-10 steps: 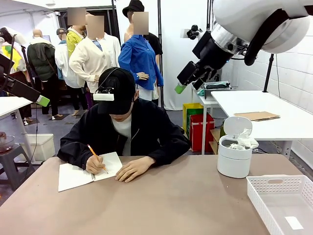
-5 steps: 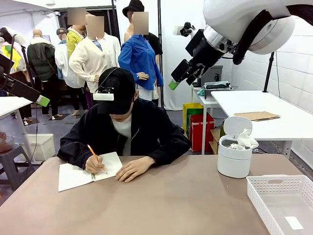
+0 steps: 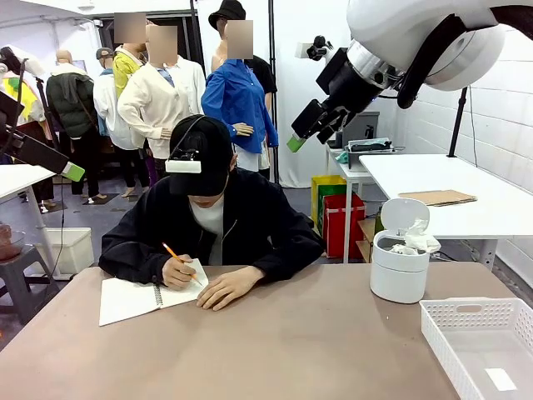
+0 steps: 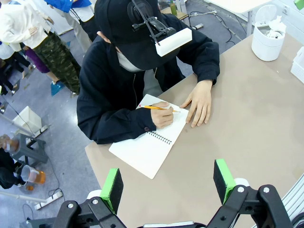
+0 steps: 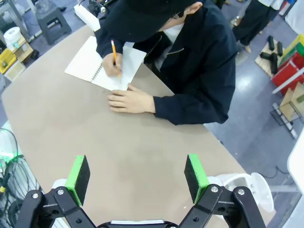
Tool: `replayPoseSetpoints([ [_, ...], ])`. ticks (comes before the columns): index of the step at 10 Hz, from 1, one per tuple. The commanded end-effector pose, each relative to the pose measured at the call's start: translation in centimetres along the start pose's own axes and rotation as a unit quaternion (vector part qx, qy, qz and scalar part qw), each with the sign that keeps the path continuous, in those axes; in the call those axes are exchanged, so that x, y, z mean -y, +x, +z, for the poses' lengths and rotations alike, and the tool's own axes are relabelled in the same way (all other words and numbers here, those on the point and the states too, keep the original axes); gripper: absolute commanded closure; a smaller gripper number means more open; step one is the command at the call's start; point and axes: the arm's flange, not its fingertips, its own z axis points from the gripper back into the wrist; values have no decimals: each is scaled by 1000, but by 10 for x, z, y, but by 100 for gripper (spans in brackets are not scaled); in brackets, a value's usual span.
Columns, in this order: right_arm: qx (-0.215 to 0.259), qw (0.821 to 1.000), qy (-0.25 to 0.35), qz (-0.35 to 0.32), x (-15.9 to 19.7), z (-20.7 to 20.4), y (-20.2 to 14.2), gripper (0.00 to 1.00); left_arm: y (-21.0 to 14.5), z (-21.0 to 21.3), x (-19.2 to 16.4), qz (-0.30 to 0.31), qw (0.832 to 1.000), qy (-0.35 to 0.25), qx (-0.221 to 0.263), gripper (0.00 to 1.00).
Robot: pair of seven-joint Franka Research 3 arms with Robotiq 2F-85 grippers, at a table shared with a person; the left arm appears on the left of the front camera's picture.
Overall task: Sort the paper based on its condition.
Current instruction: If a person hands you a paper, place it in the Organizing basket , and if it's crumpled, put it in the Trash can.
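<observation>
Crumpled white paper [image 3: 409,245] pokes out of the open white bin [image 3: 399,279] at the table's far right. In the left wrist view the paper [image 4: 274,31] sits in the bin's top at the upper right. My right gripper [image 3: 302,137] hangs high above the table's far side, over the person; its green pads [image 5: 194,171] stand wide apart and hold nothing. My left gripper [image 3: 73,172] is raised off the table's left edge. It is open and empty as well, its pads [image 4: 112,183] apart to the left of the notebook [image 4: 151,144].
A person sits at the far side, writing with a pencil [image 3: 173,252] in a white spiral notebook [image 3: 132,298], the other hand [image 3: 226,289] flat on the table. A white slotted basket [image 3: 466,316] stands at the near right. A side table with cardboard [image 3: 439,197] lies behind the bin.
My right arm has moved only slightly, then held still. The person's writing hand has shifted right across the notebook page.
</observation>
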Motion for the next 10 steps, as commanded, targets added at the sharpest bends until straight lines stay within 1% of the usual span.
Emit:
replayPoseSetpoints([
  [1,-4,1000,3,0,-1,1,-1,0,-2,1,-1,1,1000,-3,-3,0],
  [10,-4,1000,3,0,-1,1,-1,0,-2,1,-1,1,1000,-3,-3,0],
])
